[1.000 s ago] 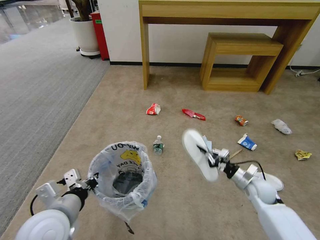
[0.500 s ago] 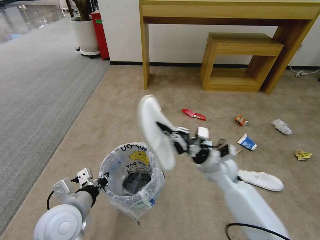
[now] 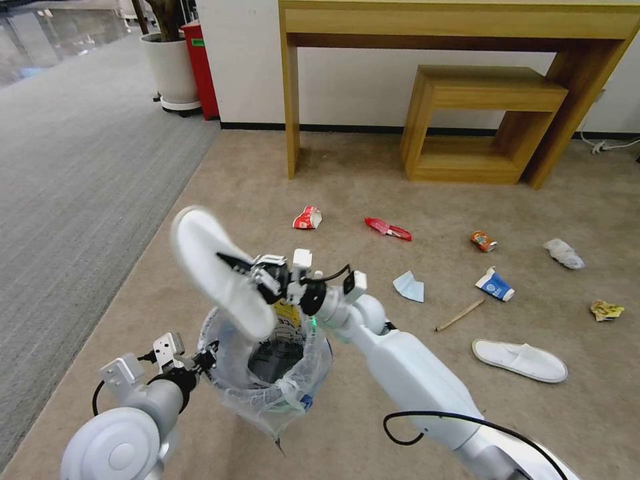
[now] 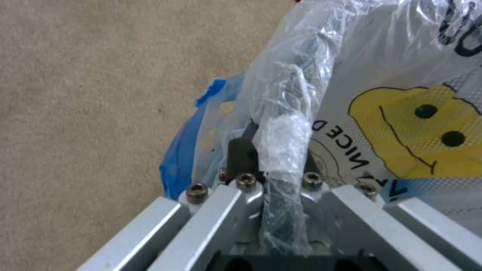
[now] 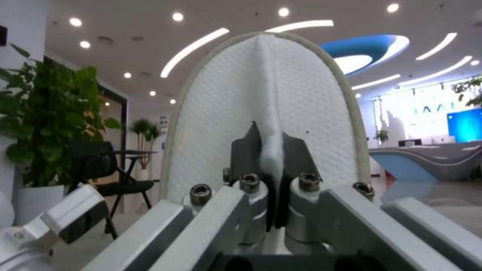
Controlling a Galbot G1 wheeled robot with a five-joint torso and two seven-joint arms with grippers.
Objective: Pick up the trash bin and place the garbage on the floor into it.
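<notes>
My left gripper (image 3: pixel 200 363) is shut on the rim of the trash bin (image 3: pixel 293 390), a small dark bin lined with a smiley-print bag, and holds it above the floor (image 3: pixel 233 187). The left wrist view shows the bagged rim (image 4: pixel 286 124) pinched in the left gripper (image 4: pixel 276 165). My right gripper (image 3: pixel 257 277) is shut on a white slipper (image 3: pixel 213 267) tilted over the bin's mouth; the right wrist view shows the slipper (image 5: pixel 261 94) clamped in the right gripper (image 5: pixel 271 150). Garbage on the carpet: red-white cup (image 3: pixel 307 218), red wrapper (image 3: pixel 387 229), blue mask (image 3: pixel 408 286), another slipper (image 3: pixel 519 360).
Farther right lie an orange can (image 3: pixel 483 241), blue-white cup (image 3: pixel 495 285), wooden stick (image 3: pixel 459 315), tissue (image 3: pixel 563 253) and yellow wad (image 3: pixel 605 309). A wooden console table (image 3: pixel 460 27) and low shelf (image 3: pixel 480 127) stand at the wall. Grey striped carpet (image 3: pixel 73 167) runs along the left.
My right arm has swung left with the slipper, from right of the bin to over its mouth, uncovering the mask and stick. The left gripper kept hold and carried the bin slightly right.
</notes>
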